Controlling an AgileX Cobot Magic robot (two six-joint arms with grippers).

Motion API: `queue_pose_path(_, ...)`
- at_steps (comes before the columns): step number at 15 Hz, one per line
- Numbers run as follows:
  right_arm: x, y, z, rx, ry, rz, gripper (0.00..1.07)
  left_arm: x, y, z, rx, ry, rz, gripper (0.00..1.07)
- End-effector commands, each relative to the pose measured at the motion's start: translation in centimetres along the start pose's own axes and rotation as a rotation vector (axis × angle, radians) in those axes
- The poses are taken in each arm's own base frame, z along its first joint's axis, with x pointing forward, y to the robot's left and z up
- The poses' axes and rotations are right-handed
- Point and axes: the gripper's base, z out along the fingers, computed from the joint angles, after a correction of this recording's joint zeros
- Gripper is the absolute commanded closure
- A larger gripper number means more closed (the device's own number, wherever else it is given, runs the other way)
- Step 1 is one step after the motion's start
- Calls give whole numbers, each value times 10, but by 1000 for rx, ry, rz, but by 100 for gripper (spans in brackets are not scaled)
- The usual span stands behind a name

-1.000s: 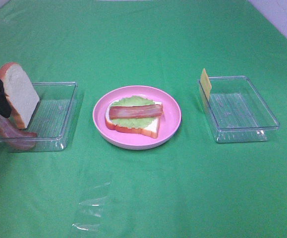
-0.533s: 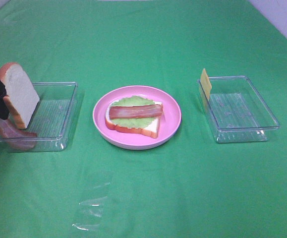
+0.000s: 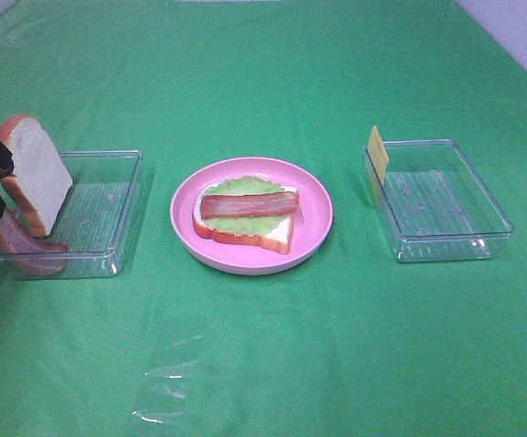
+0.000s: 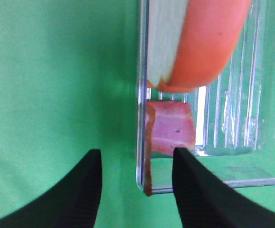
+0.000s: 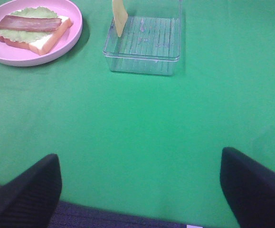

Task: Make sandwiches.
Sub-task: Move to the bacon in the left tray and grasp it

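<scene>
I read the left gripper (image 4: 136,187) as released: its jaws stand apart and hold nothing, and they straddle the outer wall of the left tray (image 4: 232,123) near a corner. The loose bacon strip (image 4: 171,134) lies directly ahead of the gap, its end resting against the inside of that wall. The spare bread slice (image 4: 199,42) stands on edge just beyond it, leaning at the same wall. The strip's long axis appears to run along the wall rather than across it, but I cannot tell this for certain from the wrist view. The sandwich stack (image 3: 245,217) sits on the pink plate (image 3: 319,218) at the middle of the green cloth (image 3: 263,364), well apart from this tray. So far it shows a lower slice, a lettuce leaf and one bacon strip. The right gripper (image 5: 139,161) is likewise released and hovers over bare cloth. It is the nearer tool to the cheese square (image 3: 378,153), which stands upright at the plate-side wall of the right tray (image 3: 445,205). I judge the left arm the nearer one for both bacon and bread. A pick of either calls for the jaws to clear the tray wall first.
</scene>
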Motion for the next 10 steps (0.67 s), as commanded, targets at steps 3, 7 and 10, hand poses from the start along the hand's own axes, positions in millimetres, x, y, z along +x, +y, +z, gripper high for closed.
queue_pose_path(3, 3, 1, -4, -2, -39, -8, 20, -3, -3, 1, 24, -26, -26, 70)
queue_pose_path(7, 3, 1, -4, -2, -39, -8, 20, -1, -2, 5, 26, 0, -28, 74)
queue_pose_path(10, 3, 1, -4, -2, -39, -8, 20, 1, -1, 16, 29, 37, -42, 74)
